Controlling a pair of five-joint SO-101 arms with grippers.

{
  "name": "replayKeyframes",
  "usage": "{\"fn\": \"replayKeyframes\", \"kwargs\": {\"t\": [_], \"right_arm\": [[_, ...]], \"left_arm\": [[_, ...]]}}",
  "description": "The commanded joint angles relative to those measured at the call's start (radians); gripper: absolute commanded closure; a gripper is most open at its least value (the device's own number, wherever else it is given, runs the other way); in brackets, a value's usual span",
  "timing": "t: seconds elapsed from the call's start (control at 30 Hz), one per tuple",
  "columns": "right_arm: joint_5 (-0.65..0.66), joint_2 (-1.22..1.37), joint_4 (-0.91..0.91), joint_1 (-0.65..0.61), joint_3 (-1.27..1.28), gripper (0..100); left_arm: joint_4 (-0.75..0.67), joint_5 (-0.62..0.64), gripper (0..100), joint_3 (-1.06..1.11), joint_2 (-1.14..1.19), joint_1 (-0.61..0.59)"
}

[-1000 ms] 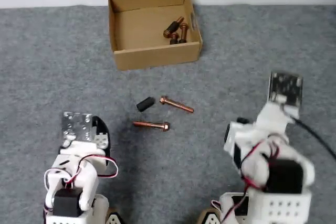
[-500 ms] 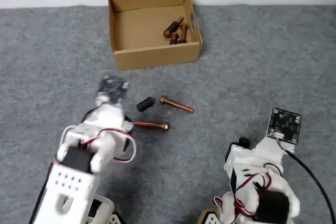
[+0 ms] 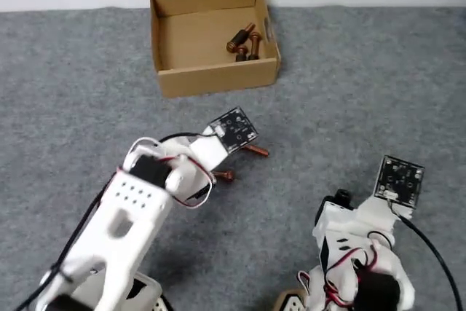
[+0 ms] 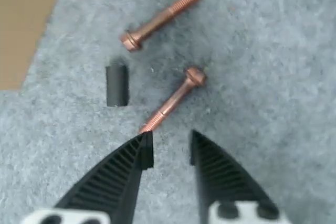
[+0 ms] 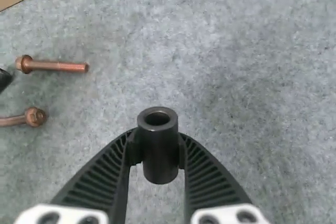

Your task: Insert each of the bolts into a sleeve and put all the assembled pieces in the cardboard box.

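In the high view the cardboard box [image 3: 218, 78] stands at the far side of the table with assembled pieces [image 3: 245, 40] lying in its right part, well apart from the loose parts. The left arm [image 3: 145, 194] stretches over those parts, so that only the far bolt [image 3: 256, 151] and the head of the near bolt [image 3: 224, 175] peek out. The right arm [image 3: 364, 238] sits near the table's front edge. In the left wrist view the left gripper [image 4: 170, 145] hangs empty, jaws a narrow gap apart, just short of the near bolt's threaded tip. The loose sleeve [image 4: 117, 85] lies beside that bolt without touching it, and the far bolt lies beyond both. In the right wrist view the right gripper [image 5: 156, 153] is clamped on the held sleeve [image 5: 157, 129], upright with its bore open at the top. The bolts look like stiff, smooth metal, likely to roll or slip. The shank near the head seems the best place to pinch, leaving the thread free to enter. The sleeves seem light and rigid.
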Motion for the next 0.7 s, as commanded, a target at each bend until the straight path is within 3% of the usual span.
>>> {"fn": "replayKeyframes", "kwargs": {"t": [0.0, 0.33, 0.67], "right_arm": [[-0.008, 0.002, -0.021, 0.010, -0.006, 99.1], [-0.009, 0.002, -0.021, 0.010, -0.006, 99.1], [-0.009, 0.001, -0.021, 0.045, -0.005, 99.1]], "left_arm": [[0.068, -0.075, 83, -0.131, 0.123, -0.008], [0.152, -0.152, 83, -0.410, 0.512, -0.003], [0.144, -0.153, 83, -0.527, 0.703, 0.041]]}}
